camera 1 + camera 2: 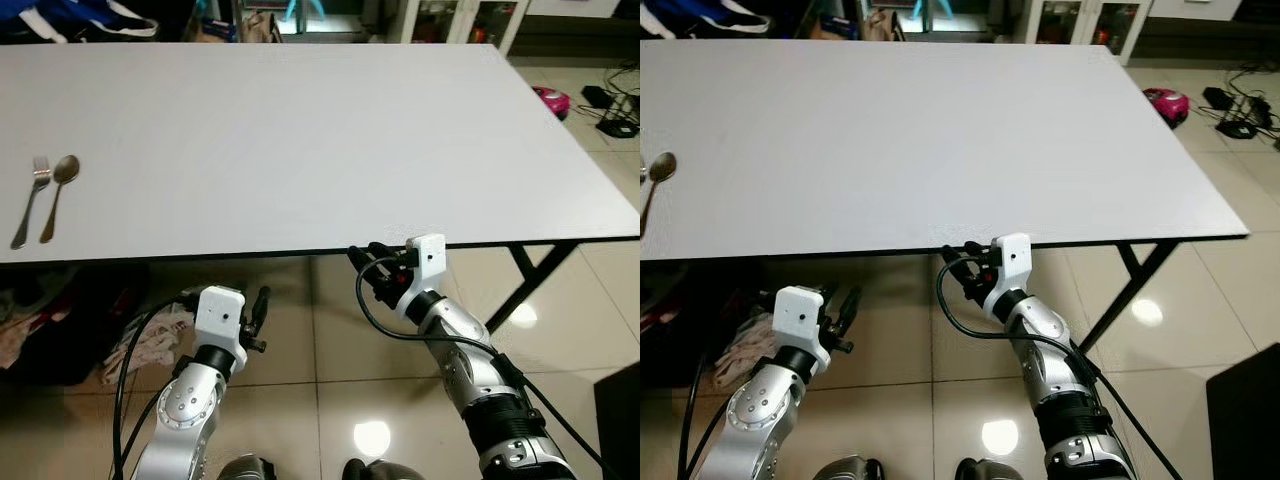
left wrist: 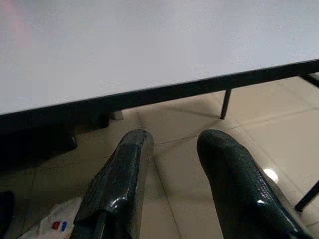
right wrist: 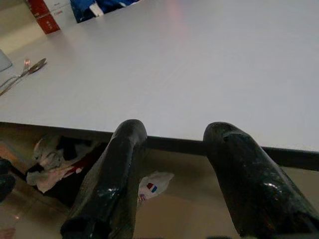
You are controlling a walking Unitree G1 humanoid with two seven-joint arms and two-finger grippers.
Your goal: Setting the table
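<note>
A metal fork (image 1: 30, 200) and a spoon (image 1: 58, 195) lie side by side near the left end of the large white table (image 1: 300, 140). Both arms are held low in front of the table's near edge. My left gripper (image 1: 260, 308) is open below the edge, over the tiled floor, with nothing between its fingers (image 2: 124, 184). My right gripper (image 1: 362, 268) is open just at the table's front edge near the middle, and its fingers (image 3: 114, 179) are empty. The cutlery also shows far off in the right wrist view as the fork (image 3: 20, 69) beside the spoon.
Crumpled cloth and bags (image 1: 150, 340) lie on the floor under the table's left part. Black folding table legs (image 1: 535, 275) stand at the right. A pink object (image 1: 550, 98) and cables (image 1: 615, 105) lie on the floor beyond the right end. Cluttered items line the far side.
</note>
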